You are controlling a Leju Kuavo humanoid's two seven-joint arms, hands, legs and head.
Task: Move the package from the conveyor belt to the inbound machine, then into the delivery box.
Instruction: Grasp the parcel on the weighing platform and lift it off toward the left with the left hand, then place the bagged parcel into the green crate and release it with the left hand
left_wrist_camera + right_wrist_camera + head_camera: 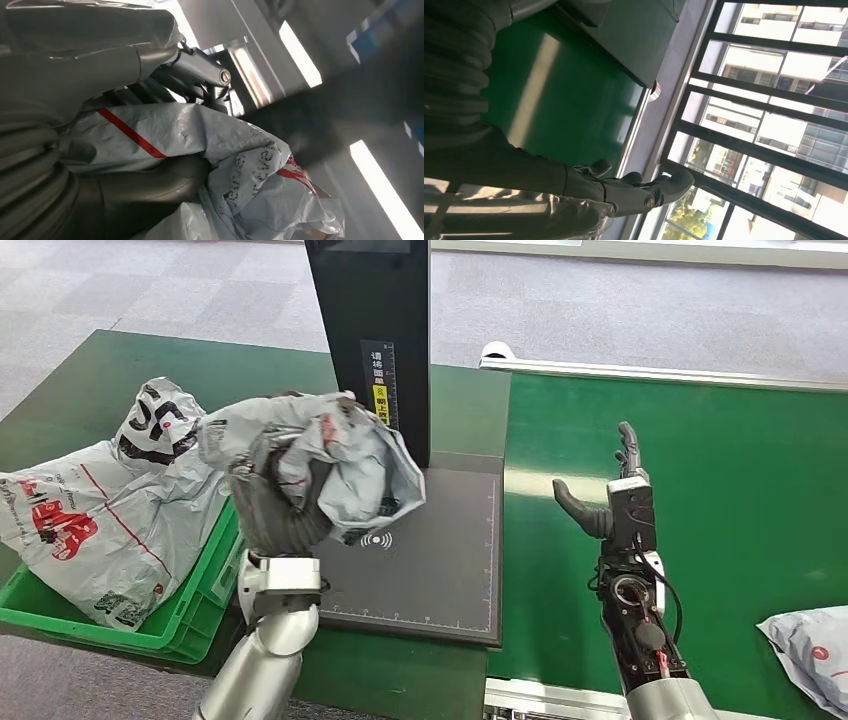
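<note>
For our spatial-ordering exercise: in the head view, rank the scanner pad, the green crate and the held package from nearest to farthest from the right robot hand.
1. Scanner pad, just left of the right robot hand.
2. Held package, in the left robot hand over the pad's left edge.
3. Green crate, far left.

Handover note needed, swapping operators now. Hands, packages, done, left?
Left robot hand: grips the grey package, lifted over the inbound machine's scan pad, beside the green delivery box.
Right robot hand: open, empty, above the conveyor belt.
Done: package is off the belt and at the machine. The box already holds other packages.
Left: put the held package into the box. Another package waits on the belt at the robot's right.
</note>
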